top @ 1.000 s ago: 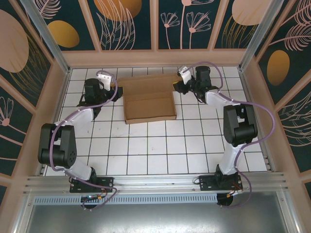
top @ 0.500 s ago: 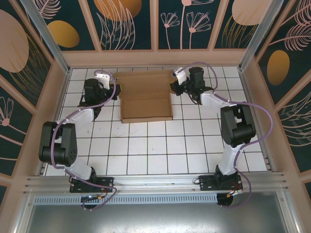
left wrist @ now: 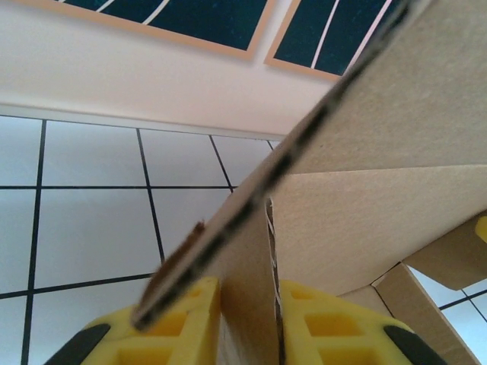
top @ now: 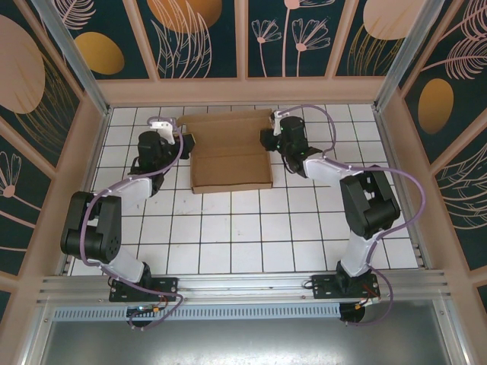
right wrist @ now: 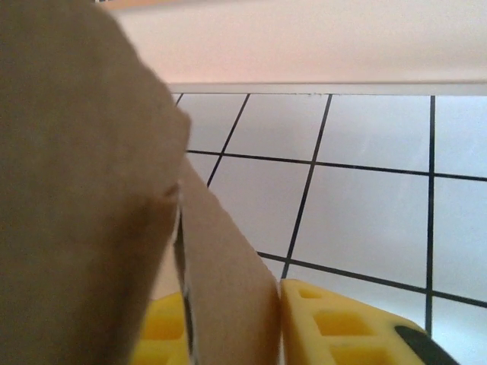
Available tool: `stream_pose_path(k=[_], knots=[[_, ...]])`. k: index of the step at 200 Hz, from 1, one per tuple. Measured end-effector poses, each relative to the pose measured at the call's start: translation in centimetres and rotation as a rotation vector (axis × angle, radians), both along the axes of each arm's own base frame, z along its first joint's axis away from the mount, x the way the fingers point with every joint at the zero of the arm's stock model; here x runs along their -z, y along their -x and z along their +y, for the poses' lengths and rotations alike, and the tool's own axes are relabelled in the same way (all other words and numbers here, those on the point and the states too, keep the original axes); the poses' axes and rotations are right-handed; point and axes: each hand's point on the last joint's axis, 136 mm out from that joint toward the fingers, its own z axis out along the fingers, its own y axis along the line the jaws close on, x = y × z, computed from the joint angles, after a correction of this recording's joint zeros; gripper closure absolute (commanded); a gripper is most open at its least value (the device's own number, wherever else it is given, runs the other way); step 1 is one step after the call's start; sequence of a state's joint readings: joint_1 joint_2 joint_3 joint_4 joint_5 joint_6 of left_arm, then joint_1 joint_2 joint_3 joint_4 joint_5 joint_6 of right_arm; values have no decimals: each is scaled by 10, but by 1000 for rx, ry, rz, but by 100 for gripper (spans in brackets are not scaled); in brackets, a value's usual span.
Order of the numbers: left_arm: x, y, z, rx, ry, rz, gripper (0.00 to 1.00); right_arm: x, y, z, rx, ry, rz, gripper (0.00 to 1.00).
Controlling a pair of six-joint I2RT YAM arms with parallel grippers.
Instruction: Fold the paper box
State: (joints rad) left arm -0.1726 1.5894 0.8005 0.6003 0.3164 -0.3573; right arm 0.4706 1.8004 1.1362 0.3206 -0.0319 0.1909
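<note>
White tiled floor (top: 228, 228), floral-panelled walls (top: 199, 46), paper box (top: 228, 156)

Bright, even overhead light fills the top view. The white tiled surface (top: 228, 236) carries only faint, soft shadows beside the arms (top: 125, 186). In the left wrist view the paper box (left wrist: 365, 198) is softly blurred close to the lens. In the right wrist view it looms dark, shaded and unfocused at left.

Near floor (top: 251, 228) free — paper box (top: 230, 156) beyond
</note>
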Motion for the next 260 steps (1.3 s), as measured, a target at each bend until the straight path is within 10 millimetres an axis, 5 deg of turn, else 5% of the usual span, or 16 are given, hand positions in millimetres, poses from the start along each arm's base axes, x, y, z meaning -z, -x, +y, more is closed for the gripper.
stream_pose_path(k=[163,260], knots=[[15,20,-2,-108,174,-4,80,-5,41,-5,213,-132,-186,71],[26,36,3,-129,176,16,89,16,69,-4,214,-171,-241,71]])
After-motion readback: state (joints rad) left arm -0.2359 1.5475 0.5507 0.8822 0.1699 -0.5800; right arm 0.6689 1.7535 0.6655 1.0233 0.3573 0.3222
